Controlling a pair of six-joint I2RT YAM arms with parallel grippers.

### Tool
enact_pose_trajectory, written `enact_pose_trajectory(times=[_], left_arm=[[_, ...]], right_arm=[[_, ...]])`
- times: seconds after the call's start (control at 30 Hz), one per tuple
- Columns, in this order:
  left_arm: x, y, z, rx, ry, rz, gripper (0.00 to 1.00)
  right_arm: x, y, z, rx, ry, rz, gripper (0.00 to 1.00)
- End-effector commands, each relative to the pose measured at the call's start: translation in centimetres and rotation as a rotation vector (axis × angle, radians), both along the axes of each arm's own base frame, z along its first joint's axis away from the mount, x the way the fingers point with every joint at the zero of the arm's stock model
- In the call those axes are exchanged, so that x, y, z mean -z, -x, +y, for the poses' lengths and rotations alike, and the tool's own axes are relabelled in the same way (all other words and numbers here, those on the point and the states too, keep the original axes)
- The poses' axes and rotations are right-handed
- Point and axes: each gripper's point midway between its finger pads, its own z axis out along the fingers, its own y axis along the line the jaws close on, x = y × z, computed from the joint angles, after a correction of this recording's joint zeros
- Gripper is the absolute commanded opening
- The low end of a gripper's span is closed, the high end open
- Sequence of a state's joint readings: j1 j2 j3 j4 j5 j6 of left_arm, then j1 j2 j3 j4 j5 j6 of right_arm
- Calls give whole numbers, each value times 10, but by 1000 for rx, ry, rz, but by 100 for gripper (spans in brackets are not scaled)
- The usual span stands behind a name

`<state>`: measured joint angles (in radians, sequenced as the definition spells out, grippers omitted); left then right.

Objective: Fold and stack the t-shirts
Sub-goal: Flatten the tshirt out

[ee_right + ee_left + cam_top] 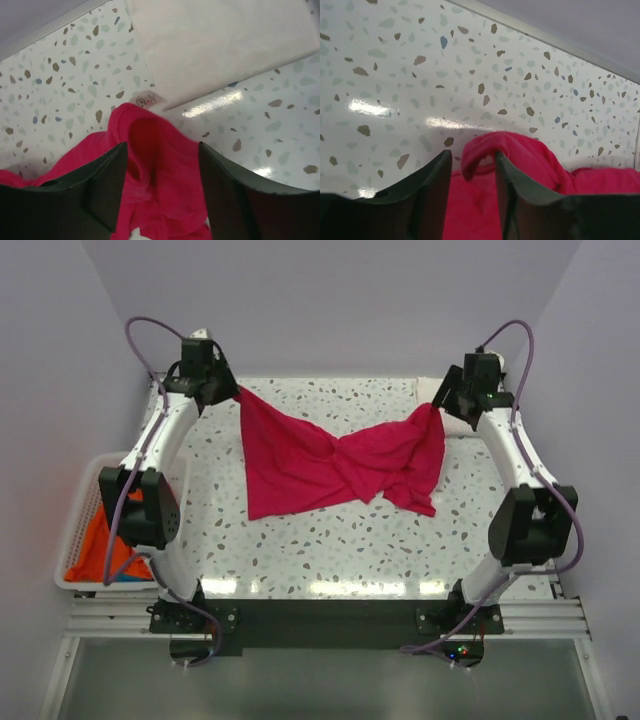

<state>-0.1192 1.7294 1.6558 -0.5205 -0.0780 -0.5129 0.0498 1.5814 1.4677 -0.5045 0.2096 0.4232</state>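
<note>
Magenta cloth fills the gap between the two dark fingers (436, 186) of the left gripper (472, 161), which is opening and letting go of a bunched fold of the magenta t-shirt (535, 162). That fold rises in a loop just above the fingertips. In its own wrist view the right gripper (161, 148) stands a little wider and is likewise opening around a rolled hump of the same shirt, with pink fabric packed between its jaws. Seen from above, the left gripper (226, 390) is releasing one end of the shirt at the far left of the table (330, 555). The right gripper (438, 406) is releasing the other end at the far right. The single magenta t-shirt (330, 465) hangs between them, twisted near its middle, with its lower part draped on the speckled tabletop around the centre. Just beyond the right gripper lies one white t-shirt (225, 40), folded flat to a rectangle at the far right corner, and the pink fold reaches close to its near corner. A small round tag (145, 101) sits at that corner. Off the table's left edge stands one white slotted basket (84, 502). It holds one orange t-shirt (95, 540), with a sliver of one blue t-shirt (133, 576) beneath it. That makes four shirts, two arms and one basket.
</note>
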Motion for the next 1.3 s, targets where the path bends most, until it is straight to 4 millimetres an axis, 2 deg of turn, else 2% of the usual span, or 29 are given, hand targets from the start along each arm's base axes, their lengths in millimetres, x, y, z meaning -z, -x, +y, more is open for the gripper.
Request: enact_pose_trajectory(times=[0.0, 0.03, 0.07, 0.1, 0.13, 0.17, 0.2, 0.23, 0.27, 0.3, 0.33, 0.37, 0.4, 0.43, 0.5, 0.57, 0.67, 0.83, 0.93, 1.07, 1.27], left_arm=[[4, -24, -15, 90, 124, -3, 52], [11, -20, -14, 85, 122, 9, 63], [-5, -16, -13, 84, 122, -46, 72], [-4, -10, -11, 71, 122, -48, 74], [18, 3, -7, 49, 116, 2, 74], [12, 18, -4, 28, 110, -7, 75], [19, 30, -5, 9, 124, 10, 75], [57, 54, -4, -9, 118, 93, 74], [50, 71, -5, -22, 115, 63, 73], [59, 85, -8, -28, 127, 70, 72], [95, 112, -9, -31, 116, 137, 71], [86, 124, -12, -32, 112, 93, 67], [95, 137, -14, -40, 119, 109, 65], [118, 157, -13, -38, 113, 159, 64], [122, 176, -24, -12, 131, 159, 60], [135, 195, -33, 10, 137, 192, 56], [147, 212, -41, 27, 140, 216, 52], [171, 226, -43, 38, 136, 265, 50], [178, 227, -46, 53, 139, 278, 50], [185, 226, -48, 62, 142, 287, 50], [203, 227, -49, 41, 135, 334, 47]], right_arm=[[-7, -32, 13, -72, -123, -12, 69], [-8, -31, 11, -71, -117, -2, 78], [-10, -26, 11, -74, -113, -6, 82], [-9, -21, 9, -68, -108, -14, 85], [-3, -5, 9, -63, -107, -9, 87], [1, 2, 9, -53, -115, -9, 88], [8, 12, 13, -64, -130, 0, 88], [40, 32, 17, -68, -152, 65, 87], [34, 42, 21, -74, -174, 19, 86], [44, 54, 25, -80, -177, 25, 85], [80, 79, 25, -68, -179, 96, 85], [75, 89, 26, -63, -191, 51, 83], [86, 100, 26, -59, -195, 62, 81], [111, 118, 22, -33, -183, 112, 79], [113, 132, 19, -15, -186, 91, 75], [131, 146, 17, 3, -183, 124, 71], [147, 156, 17, 17, -191, 164, 63], [173, 163, 19, 38, -216, 211, 61], [183, 159, 20, 50, -234, 217, 59], [190, 154, 22, 52, -248, 234, 54], [193, 153, 21, 60, -241, 240, 52]])
